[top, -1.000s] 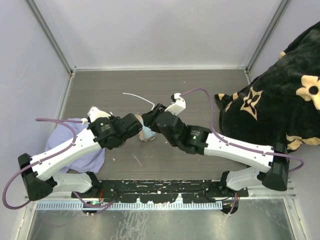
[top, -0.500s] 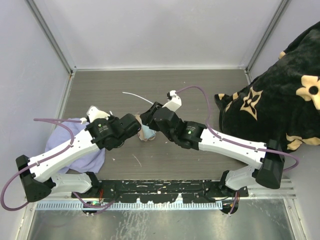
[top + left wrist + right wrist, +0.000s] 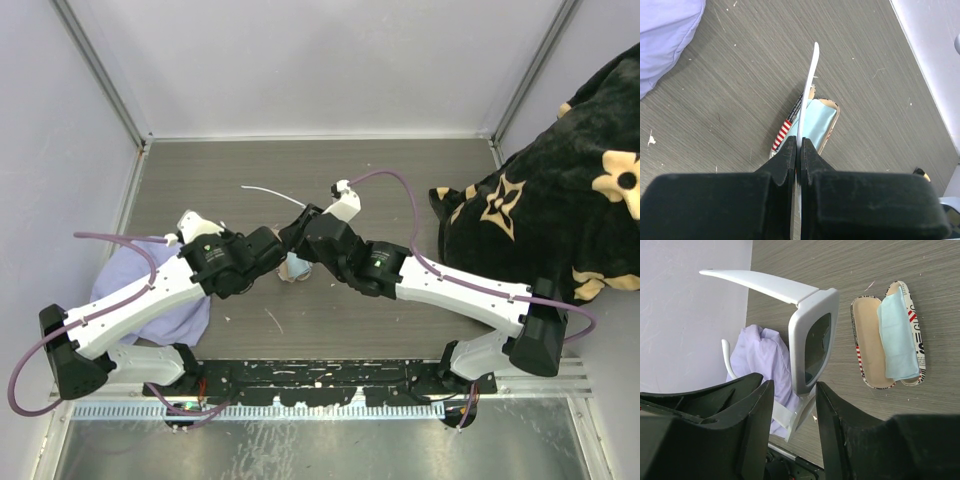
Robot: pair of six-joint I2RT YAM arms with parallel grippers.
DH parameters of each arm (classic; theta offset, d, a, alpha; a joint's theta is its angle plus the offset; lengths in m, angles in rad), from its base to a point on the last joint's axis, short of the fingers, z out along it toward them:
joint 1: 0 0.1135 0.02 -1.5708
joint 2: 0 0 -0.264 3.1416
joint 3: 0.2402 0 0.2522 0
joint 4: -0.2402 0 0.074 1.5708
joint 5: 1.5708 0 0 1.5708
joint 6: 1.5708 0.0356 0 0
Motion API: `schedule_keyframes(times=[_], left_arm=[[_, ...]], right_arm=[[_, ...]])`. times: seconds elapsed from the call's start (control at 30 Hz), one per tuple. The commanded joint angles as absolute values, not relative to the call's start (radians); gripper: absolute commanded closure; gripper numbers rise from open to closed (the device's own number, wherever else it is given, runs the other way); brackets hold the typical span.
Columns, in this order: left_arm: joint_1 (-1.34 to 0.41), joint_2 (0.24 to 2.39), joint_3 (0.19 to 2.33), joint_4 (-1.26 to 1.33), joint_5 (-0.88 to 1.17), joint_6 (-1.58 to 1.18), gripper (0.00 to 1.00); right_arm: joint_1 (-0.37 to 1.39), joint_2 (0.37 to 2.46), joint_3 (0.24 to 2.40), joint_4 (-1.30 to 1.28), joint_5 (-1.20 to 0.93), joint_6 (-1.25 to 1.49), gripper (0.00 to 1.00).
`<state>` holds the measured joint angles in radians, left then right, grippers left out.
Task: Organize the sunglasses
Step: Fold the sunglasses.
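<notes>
Left gripper (image 3: 797, 145) is clamped on one thin temple arm (image 3: 810, 85) of the sunglasses (image 3: 812, 340), temple pointing straight ahead, with the right gripper (image 3: 794, 385) half-closed astride the frame (can't tell if it's gripping) and the open case (image 3: 865, 340) underneath.

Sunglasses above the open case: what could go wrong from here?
1. The left gripper is shut on one thin temple arm while the right gripper brackets the sunglasses frame; diverging pulls could strain the hinge.
2. The light blue cloth covers half of the open flag-patterned case, so the glasses might not seat.
</notes>
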<state>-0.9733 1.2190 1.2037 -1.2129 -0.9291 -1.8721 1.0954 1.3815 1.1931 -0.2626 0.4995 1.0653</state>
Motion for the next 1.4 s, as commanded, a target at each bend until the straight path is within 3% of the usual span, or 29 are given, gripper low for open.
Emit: schedule_keyframes(times=[0.0,0.47,1.0,1.13,1.37], left_arm=[[-0.978,1.22,1.25,-1.247,-1.012,-1.896,1.0],[-0.977,1.227,1.254,-1.251,-1.02,-1.897,1.0],[-0.978,1.2,1.234,-1.207,-1.019,-1.854,0.99],[-0.978,1.16,1.215,-1.159,-1.007,-1.791,0.85],[-0.978,1.06,1.142,-1.038,-0.978,-1.684,0.57]], right_arm=[[1.094,1.389,1.243,-0.258,0.518,1.06,0.55],[1.096,1.396,1.249,-0.262,0.521,1.05,0.61],[1.098,1.406,1.253,-0.264,0.535,1.034,0.92],[1.098,1.401,1.249,-0.264,0.549,1.03,1.0],[1.09,1.386,1.258,-0.268,0.583,1.015,1.0]])
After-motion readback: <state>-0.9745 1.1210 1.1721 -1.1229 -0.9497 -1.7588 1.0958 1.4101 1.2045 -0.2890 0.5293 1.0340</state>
